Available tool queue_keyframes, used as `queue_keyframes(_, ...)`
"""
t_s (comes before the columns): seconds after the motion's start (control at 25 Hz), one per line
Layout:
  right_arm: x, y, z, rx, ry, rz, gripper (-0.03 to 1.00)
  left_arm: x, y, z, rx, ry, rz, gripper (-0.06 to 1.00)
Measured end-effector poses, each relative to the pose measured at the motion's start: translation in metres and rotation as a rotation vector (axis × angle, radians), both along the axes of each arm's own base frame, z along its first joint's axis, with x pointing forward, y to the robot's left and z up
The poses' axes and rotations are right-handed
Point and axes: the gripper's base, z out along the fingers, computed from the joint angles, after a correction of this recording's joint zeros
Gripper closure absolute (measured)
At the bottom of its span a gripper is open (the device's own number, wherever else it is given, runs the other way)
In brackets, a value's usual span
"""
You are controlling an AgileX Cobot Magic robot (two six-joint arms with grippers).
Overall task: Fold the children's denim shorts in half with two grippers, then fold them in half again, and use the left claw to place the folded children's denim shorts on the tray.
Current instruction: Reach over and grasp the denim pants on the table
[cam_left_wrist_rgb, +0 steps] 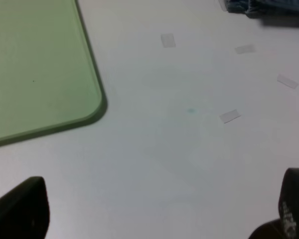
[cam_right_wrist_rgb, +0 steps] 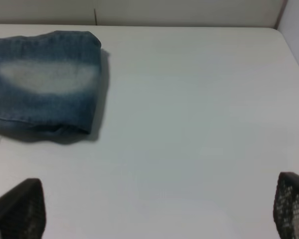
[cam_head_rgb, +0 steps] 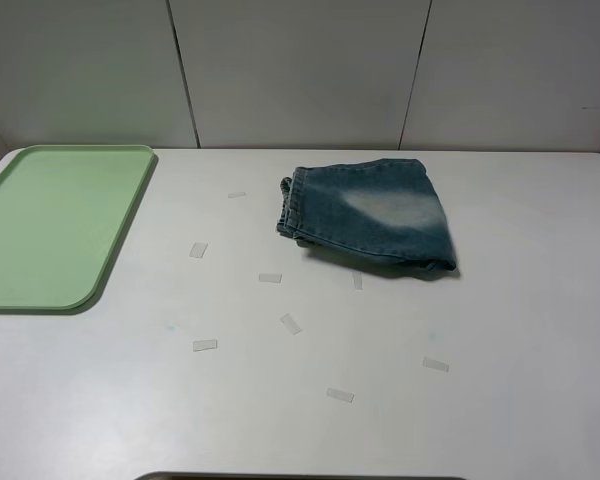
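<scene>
**Table** (cam_head_rgb: 480, 330): white, flat top, backed by pale wall panels (cam_head_rgb: 300, 70) with dark seams.

**Shorts** (cam_head_rgb: 370, 215): blue denim with a pale faded patch facing up. They lie flat on the table, right of centre and toward the wall. The gathered waistband points toward the tray side and the hem toward the right. The cloth looks doubled over on itself, with layered edges along the near side. Nothing is touching them. The right wrist view shows the hem end (cam_right_wrist_rgb: 45, 79). The left wrist view catches only a sliver at the picture's edge (cam_left_wrist_rgb: 269, 6).

**Tray** (cam_head_rgb: 50, 225): pale green, rectangular, with rounded corners and a low rim. It sits at the table's left edge, well apart from the shorts, and its surface is bare. One rounded corner shows in the left wrist view (cam_left_wrist_rgb: 35, 64).

**Tape strips** (cam_head_rgb: 290, 323): several small pale pieces scattered over the middle of the table, between the tray and the shorts and in front of them.

**Left gripper** (cam_left_wrist_rgb: 157, 211): released, with its black fingers spread wide and nothing between them. It is above bare table near the tray's corner.

**Right gripper** (cam_right_wrist_rgb: 154, 209): released, with its fingers spread wide and nothing grasped. It is above bare table, with the hem of the shorts ahead of it and off to one side.
</scene>
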Motion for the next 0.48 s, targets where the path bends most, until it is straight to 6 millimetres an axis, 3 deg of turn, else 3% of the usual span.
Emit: queue_keyframes(0.48, 0.0, 0.0, 0.0, 0.0, 0.0, 0.0, 0.27, 0.0, 0.0, 0.0, 0.0, 0.0, 0.0, 0.03)
